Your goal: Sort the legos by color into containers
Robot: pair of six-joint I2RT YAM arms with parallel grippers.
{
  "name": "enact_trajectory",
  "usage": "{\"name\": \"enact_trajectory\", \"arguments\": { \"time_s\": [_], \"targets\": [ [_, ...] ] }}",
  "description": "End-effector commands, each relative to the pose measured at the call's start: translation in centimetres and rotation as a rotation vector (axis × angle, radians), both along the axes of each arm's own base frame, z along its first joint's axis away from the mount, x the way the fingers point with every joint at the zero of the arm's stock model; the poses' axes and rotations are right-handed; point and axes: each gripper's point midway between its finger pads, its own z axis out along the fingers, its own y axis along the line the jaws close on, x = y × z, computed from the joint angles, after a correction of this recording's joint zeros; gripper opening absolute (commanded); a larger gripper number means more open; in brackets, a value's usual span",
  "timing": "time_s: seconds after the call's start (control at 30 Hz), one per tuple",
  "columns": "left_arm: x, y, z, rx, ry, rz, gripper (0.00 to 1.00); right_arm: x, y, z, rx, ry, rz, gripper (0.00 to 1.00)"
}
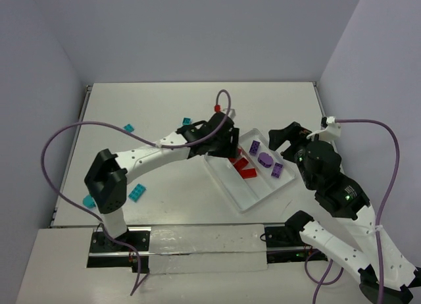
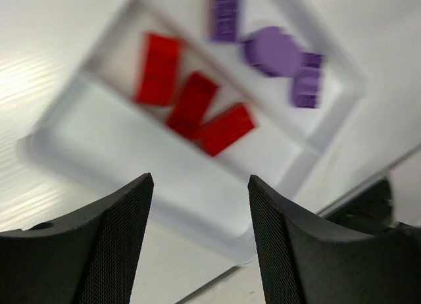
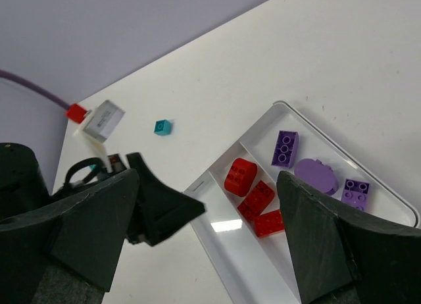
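**Top view.** A fixed camera stood above and behind the arm bases (image 1: 105, 241). It looked steeply down on the whole table (image 1: 164, 106) from far off, with both arms in frame.

**Left wrist view.** The camera looked down between its own two fingers (image 2: 118, 245), close over the tray (image 2: 112, 139). The picture was blurred.

**Right wrist view.** The camera sat higher and further back. It faced obliquely across the table, between its own fingers (image 3: 316, 238), toward the back wall (image 3: 99, 27).

**Shared ground.** All three views took in the tray with its red bricks (image 1: 242, 167) and purple bricks (image 1: 265, 159). The right wrist view also caught the left gripper (image 3: 158, 205).
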Motion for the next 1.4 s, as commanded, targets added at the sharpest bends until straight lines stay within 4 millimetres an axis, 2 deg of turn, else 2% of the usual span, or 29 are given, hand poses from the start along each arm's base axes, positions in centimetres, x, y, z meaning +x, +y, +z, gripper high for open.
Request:
{"name": "enact_trajectory", "arguments": {
  "time_s": [0.0,0.03,0.13,0.27,0.37,0.5,0.57,0.67,0.83,1.03,1.37],
  "targets": [
    [2.1,7.2,0.0,0.093,-0.023,0.150,0.67,0.2,0.2,2.1,0.045,-0.056,0.004,0.93],
    [2.6,9.2,0.3,0.099,-0.028,0.189,0.67,0.3,0.4,1.9,0.043,-0.053,0.007,0.93],
    [4.2,13.1,1.6,0.099,-0.050,0.275,0.67,0.4,0.5,1.5,0.040,-0.047,0.010,0.93],
    [6.7,19.3,1.6,0.145,-0.050,0.424,0.68,0.6,0.9,1.2,0.038,-0.043,0.021,0.93],
    [7.8,23.0,1.4,0.163,-0.044,0.514,0.69,0.8,1.1,0.9,0.034,-0.037,0.028,0.93],
    [9.8,29.3,0.5,0.161,-0.006,0.696,0.77,1.1,1.5,0.4,0.026,-0.026,0.037,0.93],
    [10.4,31.2,0.2,0.153,0.005,0.761,0.82,1.2,1.5,0.2,0.023,-0.022,0.037,0.93],
    [11.4,35.2,-0.9,0.194,0.027,0.881,0.88,1.2,1.5,0.3,0.019,-0.024,0.035,0.93],
    [12.8,39.2,-2.3,0.232,0.064,0.988,0.92,1.4,1.5,0.3,0.008,-0.022,0.035,0.93],
    [13.6,41.9,-4.0,0.196,0.116,1.052,0.92,2.0,2.5,-0.4,0.002,-0.002,0.061,0.93],
    [16.2,44.0,-4.6,0.193,0.138,1.108,0.93,2.4,3.0,-0.6,0.002,0.007,0.071,0.93]
  ]
}}
